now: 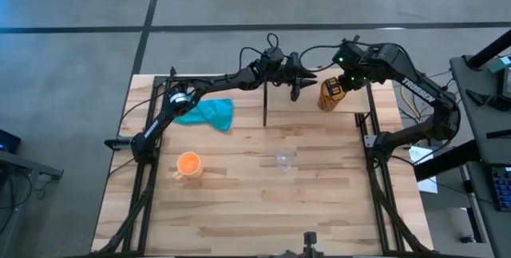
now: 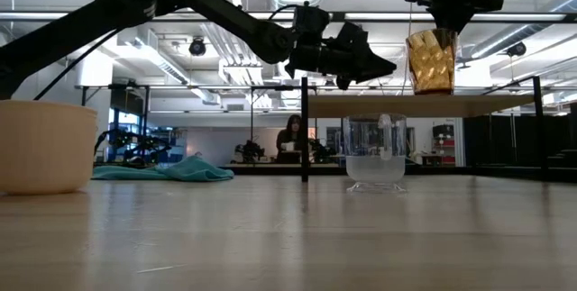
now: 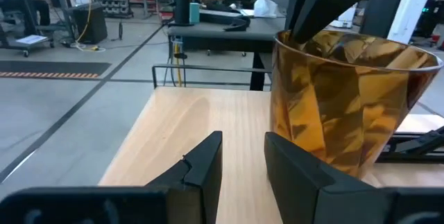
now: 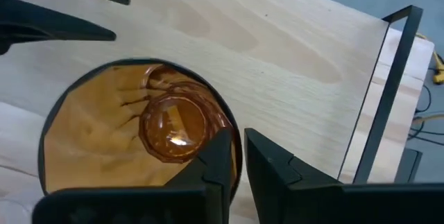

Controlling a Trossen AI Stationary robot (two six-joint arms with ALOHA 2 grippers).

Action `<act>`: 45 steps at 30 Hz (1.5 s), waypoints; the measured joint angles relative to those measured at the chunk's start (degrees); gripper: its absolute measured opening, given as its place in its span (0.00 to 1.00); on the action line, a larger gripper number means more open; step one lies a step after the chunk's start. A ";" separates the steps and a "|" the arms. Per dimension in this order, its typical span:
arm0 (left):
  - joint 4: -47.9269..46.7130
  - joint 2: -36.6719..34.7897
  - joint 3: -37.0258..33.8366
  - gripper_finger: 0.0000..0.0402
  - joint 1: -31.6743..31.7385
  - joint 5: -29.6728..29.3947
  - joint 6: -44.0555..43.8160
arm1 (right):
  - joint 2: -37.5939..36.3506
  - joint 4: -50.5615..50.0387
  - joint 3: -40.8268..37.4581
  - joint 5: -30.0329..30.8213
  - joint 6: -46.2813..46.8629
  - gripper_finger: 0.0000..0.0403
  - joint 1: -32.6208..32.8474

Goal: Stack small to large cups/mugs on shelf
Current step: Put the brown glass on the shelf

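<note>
The brown wood-grain cup (image 1: pixel 329 96) is upright at the right part of the raised shelf (image 2: pixel 469 106), under my right gripper (image 4: pixel 236 137), which is shut on it. My left gripper (image 3: pixel 243 141) hovers open over the shelf, just left of the cup (image 3: pixel 347 99), touching nothing. The orange mug (image 1: pixel 188 164) stands on its base on the tabletop at the left. The clear glass cup (image 1: pixel 285 160) stands on its base near the table's middle, in front of the shelf. My right gripper pinches the brown cup's rim (image 4: pixel 234 156) from above, pointing down, with one finger (image 4: pixel 215 158) inside the cup and the other (image 4: pixel 277 165) outside. The cup stays upright with its base at the shelf's board; whether it rests there or hangs just above, I cannot tell.
A teal cloth (image 1: pixel 209 113) lies on the table's far left part. Black shelf posts (image 1: pixel 265 106) rise from the tabletop. Black frame rails run along both table sides. A person (image 2: pixel 290 138) is in the room far behind the table.
</note>
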 joint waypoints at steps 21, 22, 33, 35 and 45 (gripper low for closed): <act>-0.03 -0.03 0.00 0.24 2.00 0.69 -0.04 | -0.44 -0.06 6.51 -0.21 -0.39 0.09 -1.00; -0.15 -0.13 0.00 0.24 2.00 1.03 -0.05 | -0.44 -0.19 7.54 -0.53 -0.39 0.09 -0.99; -6.97 -3.10 -0.07 0.24 2.04 5.14 0.06 | -0.88 -1.80 19.58 -8.07 -0.66 0.09 1.37; -8.19 -4.31 -0.07 0.24 2.00 6.63 0.16 | -1.12 -2.92 20.82 -8.20 -1.13 0.09 2.88; -21.14 -11.05 -0.80 0.24 0.97 7.61 5.06 | -2.73 -3.58 20.62 -5.54 3.26 0.09 12.90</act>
